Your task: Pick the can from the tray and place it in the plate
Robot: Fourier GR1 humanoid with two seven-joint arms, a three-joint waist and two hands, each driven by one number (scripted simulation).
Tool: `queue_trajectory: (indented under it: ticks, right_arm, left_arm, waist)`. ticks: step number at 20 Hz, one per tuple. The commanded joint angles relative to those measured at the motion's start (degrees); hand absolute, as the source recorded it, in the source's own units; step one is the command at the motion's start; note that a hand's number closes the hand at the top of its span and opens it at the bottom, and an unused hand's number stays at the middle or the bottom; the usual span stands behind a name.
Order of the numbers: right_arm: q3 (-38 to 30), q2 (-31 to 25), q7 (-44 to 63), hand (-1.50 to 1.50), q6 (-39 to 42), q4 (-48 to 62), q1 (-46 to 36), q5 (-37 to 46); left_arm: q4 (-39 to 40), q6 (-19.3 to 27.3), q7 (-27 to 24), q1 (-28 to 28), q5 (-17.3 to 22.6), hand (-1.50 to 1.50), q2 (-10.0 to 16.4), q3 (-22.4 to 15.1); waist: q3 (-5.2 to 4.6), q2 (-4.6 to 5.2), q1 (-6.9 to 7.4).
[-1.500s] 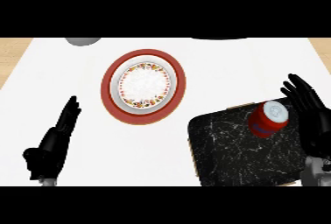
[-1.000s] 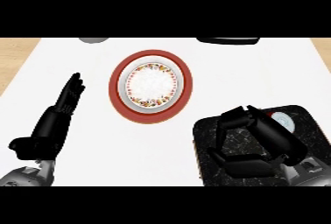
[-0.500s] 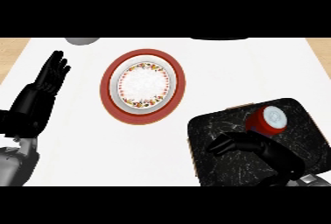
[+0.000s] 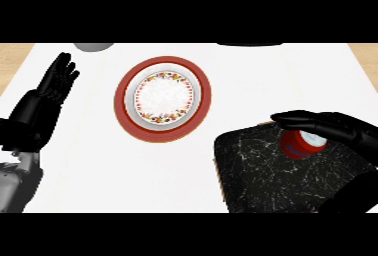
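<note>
**One can on the tray, right hand against it**

We look steeply down on a white counter (image 4: 88,165) that fills nearly the whole view. Tan wood shows past it at the two upper corners. At the far edge a grey rounded thing (image 4: 94,46) and a dark thing (image 4: 251,44) are cut off, too little showing for us to name them.

The plate (image 4: 122,102), red-rimmed with a flowered ring round a white middle, lies left of centre on the bare counter. The tray (image 4: 280,190), black with white veining, sits at the lower right, only a little apart from the plate.

The can (image 4: 301,145) stands in the tray's far part, near its back edge. Its pale top faces up towards us and its red wall shows below, so its long axis runs about upright.

The right hand (image 4: 332,126) comes in from the right and lies across the can's far side, touching or just over it. We cannot tell whether it has closed round the can. The left hand (image 4: 53,87) rests open at the left edge, fingers up.
</note>
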Motion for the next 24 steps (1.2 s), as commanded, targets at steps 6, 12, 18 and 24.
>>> queue_trajectory:
  ticks: [6, 12, 18, 24]
  right_arm:
    - [2.39, -16.45, 14.54, -1.50, 12.54, -3.48, -10.19, 9.14]
    - [10.07, -13.91, 19.18, -1.50, 19.30, -1.33, -15.45, 15.15]
    - [11.73, -8.67, 16.01, -1.50, 16.52, 2.80, -13.53, 27.82]
    - [12.70, -7.36, 15.68, -1.50, 15.04, 4.82, -11.73, 36.88]
  left_arm:
    - [0.87, 1.11, 0.39, -1.34, -1.85, 0.00, -2.07, -1.13]
    - [5.14, -1.16, -2.42, -2.38, -2.01, 0.00, -2.94, 0.07]
    - [5.39, -1.01, -3.35, -1.78, -4.45, 0.00, -5.02, 0.86]
    - [-0.33, -3.69, -0.65, 1.83, -3.58, 0.00, -3.46, 3.13]
  waist:
    - [-0.10, 0.06, 0.27]
    - [-0.01, 0.41, 0.69]
    - [0.09, 0.27, 0.44]
    - [0.09, 0.15, 0.73]
